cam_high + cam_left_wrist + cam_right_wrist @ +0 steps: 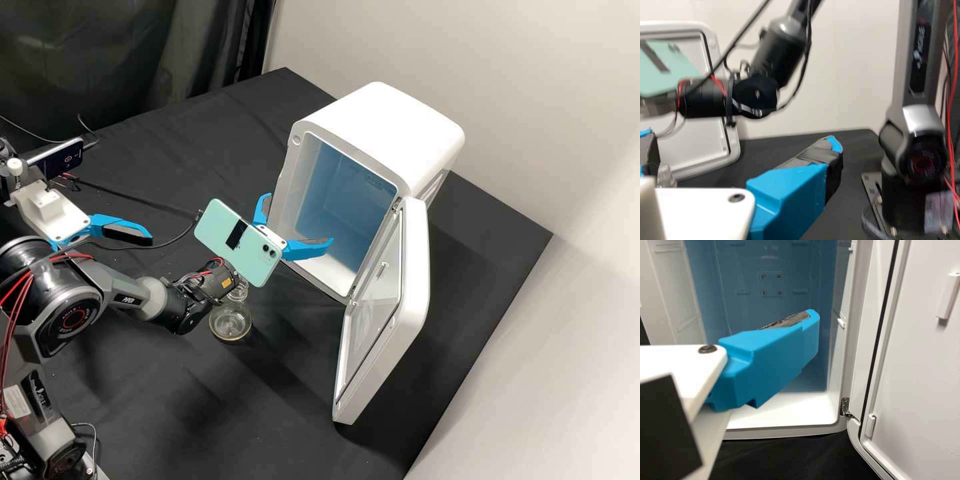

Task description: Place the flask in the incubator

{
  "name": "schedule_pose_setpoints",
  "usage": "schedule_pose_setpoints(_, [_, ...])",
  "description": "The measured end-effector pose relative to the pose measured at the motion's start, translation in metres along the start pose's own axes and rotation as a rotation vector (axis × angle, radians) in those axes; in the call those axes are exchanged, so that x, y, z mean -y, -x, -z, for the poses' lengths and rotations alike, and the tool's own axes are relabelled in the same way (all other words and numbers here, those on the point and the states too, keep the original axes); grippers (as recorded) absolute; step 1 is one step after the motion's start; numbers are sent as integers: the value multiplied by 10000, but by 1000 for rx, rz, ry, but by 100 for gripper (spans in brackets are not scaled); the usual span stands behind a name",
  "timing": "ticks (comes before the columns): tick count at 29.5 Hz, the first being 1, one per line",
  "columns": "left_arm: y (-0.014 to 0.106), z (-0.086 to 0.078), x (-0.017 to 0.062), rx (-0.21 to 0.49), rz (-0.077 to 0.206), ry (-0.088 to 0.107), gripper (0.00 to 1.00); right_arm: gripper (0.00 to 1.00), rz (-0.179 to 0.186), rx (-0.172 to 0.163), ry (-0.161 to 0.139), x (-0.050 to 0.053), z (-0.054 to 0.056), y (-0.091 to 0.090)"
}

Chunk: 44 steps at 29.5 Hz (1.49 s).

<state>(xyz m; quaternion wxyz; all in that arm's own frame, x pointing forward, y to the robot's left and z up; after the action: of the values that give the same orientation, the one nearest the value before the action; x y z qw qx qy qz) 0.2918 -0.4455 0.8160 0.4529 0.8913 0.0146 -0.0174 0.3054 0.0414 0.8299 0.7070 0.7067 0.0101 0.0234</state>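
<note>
Glass flask (231, 323) beside open incubator (393, 127)

One flask (231, 321), one incubator (400, 133), two grippers: left gripper (110, 237) and right gripper (298, 219)

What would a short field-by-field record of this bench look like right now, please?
flask: clear glass, upright on the bench, beneath the right arm's wrist, outside the incubator
incubator: white shell, blue interior, facing the arms
door: swung wide open
right claw: open, holding nothing, at the incubator's opening
left claw: off to the side, apart from flask and incubator
bench: black cover
task state: flask not yet inside
</note>
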Motion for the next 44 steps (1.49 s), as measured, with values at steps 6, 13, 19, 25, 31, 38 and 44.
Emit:
schedule_pose_setpoints(6, [266,190,91,10,-9,5,100,100,0,0,0,0,0,0])
schedule_pose_setpoints(13, [509,416,171,20,-16,20,100,100,0,0,0,0,0,0])
schedule_pose_setpoints(19, [658,572,283,-11,46,13,100,100,0,0,0,0,0,0])
schedule_pose_setpoints(25, [755,631,394,-11,106,15,100,100,0,0,0,0,0,0])
schedule_pose_setpoints(31, [839,712,526,36,185,4,100,100,0,0,0,0,0,0])
schedule_pose_setpoints(38, [899,922,525,-28,188,29,100,100,0,0,0,0,0,0])
schedule_pose_setpoints(44, [918,1066,472,-87,161,64,100,100,0,0,0,0,0,0])
